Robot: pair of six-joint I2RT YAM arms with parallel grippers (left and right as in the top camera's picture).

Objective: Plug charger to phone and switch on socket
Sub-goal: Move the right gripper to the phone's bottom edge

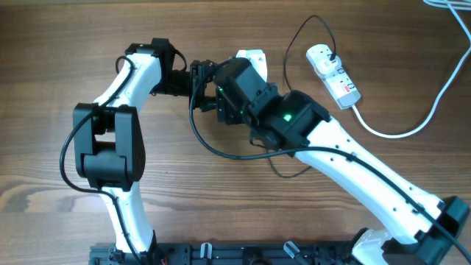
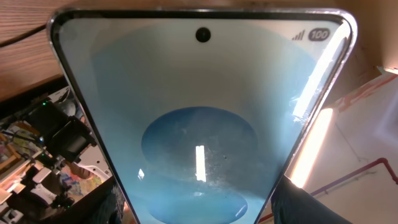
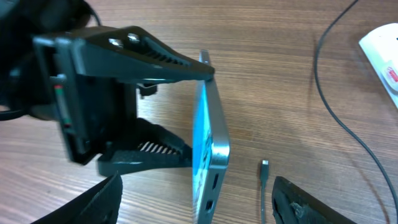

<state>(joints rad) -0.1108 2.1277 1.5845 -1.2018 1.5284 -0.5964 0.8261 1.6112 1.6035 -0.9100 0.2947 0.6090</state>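
Observation:
My left gripper (image 2: pixel 199 208) is shut on the phone (image 2: pixel 199 93), whose pale cyan screen fills the left wrist view. In the right wrist view the phone (image 3: pixel 208 143) stands on its edge above the table, clamped by the left arm's black fingers (image 3: pixel 143 106), with its port end facing the camera. My right gripper (image 3: pixel 198 180) is open and empty, its fingers either side of the phone's end. The charger's connector tip (image 3: pixel 264 165) lies on the table just right of the phone, apart from it. Its black cable (image 1: pixel 221 147) runs to a plug in the socket (image 1: pixel 335 73).
The socket's thick white cord (image 1: pixel 412 125) curves off to the back right. Both wrists (image 1: pixel 243 88) crowd together at the table's middle back, with a white object (image 1: pixel 252 57) just behind them. The socket's end (image 3: pixel 382 50) shows at the right in the right wrist view.

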